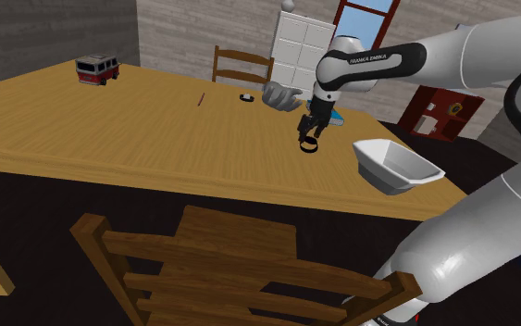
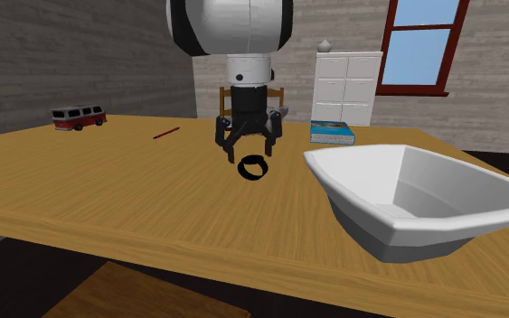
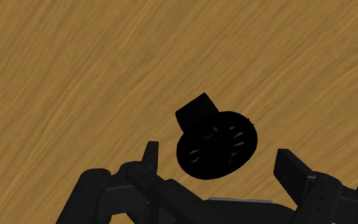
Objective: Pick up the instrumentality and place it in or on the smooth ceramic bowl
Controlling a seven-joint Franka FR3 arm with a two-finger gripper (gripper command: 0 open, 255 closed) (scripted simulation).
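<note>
A black round object [image 3: 217, 145] with a stubby tab, against the honey-brown, streaky-grained wooden tabletop [image 3: 56, 76]; plain white angular bowl [image 2: 397, 226]; red toy van [image 1: 97, 68], white-roofed; gripper [image 2: 249, 151] all black.

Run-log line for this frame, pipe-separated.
phase: pre-grasp | black two-finger gripper: open, over small black round object, no contact | object: on wooden table | smooth white bowl: apart, not yet loaded
</note>
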